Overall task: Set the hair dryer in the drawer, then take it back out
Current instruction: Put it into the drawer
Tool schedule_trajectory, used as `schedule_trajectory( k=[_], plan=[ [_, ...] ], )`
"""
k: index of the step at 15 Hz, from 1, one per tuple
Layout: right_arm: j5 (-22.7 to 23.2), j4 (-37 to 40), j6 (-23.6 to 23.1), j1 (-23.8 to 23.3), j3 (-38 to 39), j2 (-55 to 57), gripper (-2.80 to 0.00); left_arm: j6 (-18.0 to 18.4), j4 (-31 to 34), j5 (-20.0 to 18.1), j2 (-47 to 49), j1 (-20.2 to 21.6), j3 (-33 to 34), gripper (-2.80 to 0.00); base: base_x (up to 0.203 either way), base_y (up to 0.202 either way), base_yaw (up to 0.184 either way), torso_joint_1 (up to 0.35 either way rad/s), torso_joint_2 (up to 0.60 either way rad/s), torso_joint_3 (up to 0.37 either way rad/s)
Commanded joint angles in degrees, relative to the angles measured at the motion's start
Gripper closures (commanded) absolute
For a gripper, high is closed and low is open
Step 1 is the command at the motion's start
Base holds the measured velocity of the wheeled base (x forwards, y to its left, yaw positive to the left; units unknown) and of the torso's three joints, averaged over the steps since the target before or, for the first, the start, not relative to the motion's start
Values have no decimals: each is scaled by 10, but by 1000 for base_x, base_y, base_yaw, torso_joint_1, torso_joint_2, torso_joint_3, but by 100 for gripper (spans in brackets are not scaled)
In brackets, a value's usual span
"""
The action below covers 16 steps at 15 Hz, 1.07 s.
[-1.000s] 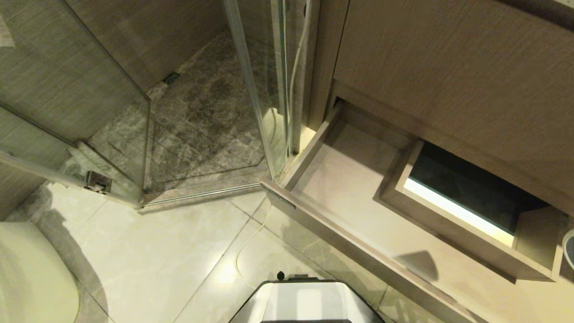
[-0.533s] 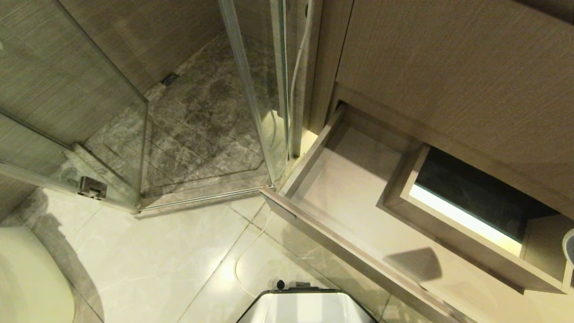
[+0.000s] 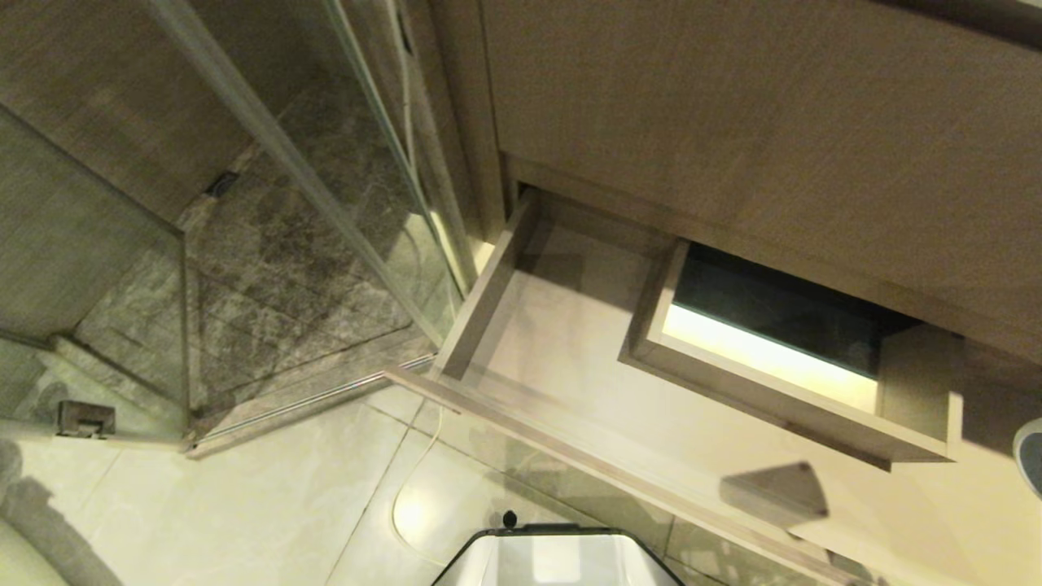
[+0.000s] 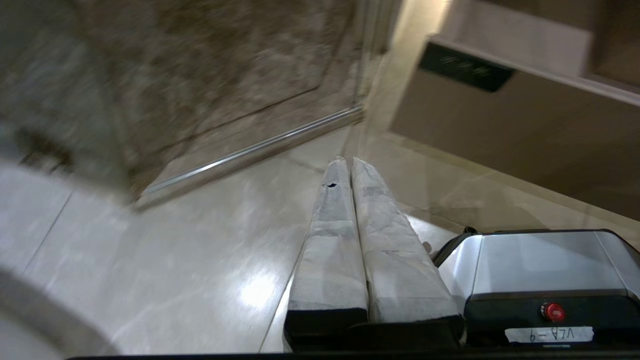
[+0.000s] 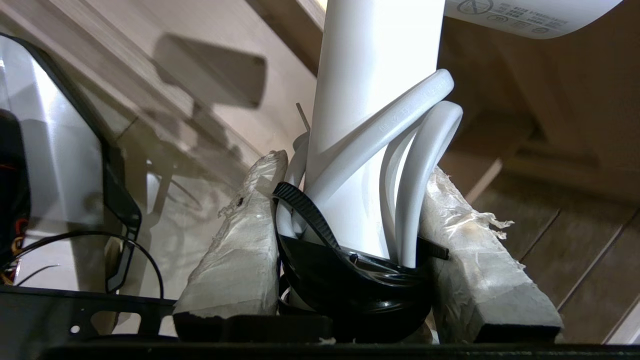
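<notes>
From the head camera, looking down, the drawer (image 3: 619,407) stands pulled out from the wood-grain cabinet (image 3: 773,122), its pale floor bare and a boxed rectangular cut-out (image 3: 773,342) lit along one edge. At the far right edge a sliver of the hair dryer's pale-rimmed grey round end (image 3: 1032,460) shows above the drawer's right part. Left of the drawer lie a glass shower enclosure (image 3: 244,203) and pale floor tiles (image 3: 269,505), with the robot's base (image 3: 558,557) at the bottom. Neither arm is seen here. At the left wrist, the left gripper (image 4: 350,167) hangs over the floor tiles beside the robot's base, its two taped fingers (image 4: 330,240) pressed together with nothing between them. At the right wrist, the right gripper (image 5: 352,165) is clamped on the hair dryer (image 5: 370,75), its taped fingers (image 5: 245,240) squeezing the slim white handle and the looped white cord (image 5: 425,145), which a black tie (image 5: 310,215) bundles. The barrel (image 5: 525,12) sits above, and the drawer's front edge lies behind.
</notes>
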Motion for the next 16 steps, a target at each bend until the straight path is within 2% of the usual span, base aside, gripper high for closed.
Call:
schedule_trajectory(
  k=[1, 10, 14, 16],
  plan=[
    [-1, 2, -2, -1, 1, 1, 0, 0, 0, 0, 0, 0, 1, 0, 3, 3, -170, 4, 4, 7],
    [-3, 3, -2, -2, 4, -3, 0, 0, 0, 0, 0, 0, 1, 0, 2, 9, -164, 2, 4, 3],
    [-19, 5, -3, -10, 0, 4, 0, 0, 0, 0, 0, 0, 1, 0, -1, 3, -18, 1, 0, 1],
    [-43, 40, -5, -10, -17, 26, 0, 0, 0, 0, 0, 0, 1, 0, 0, 0, 0, 0, 0, 0]
  ],
)
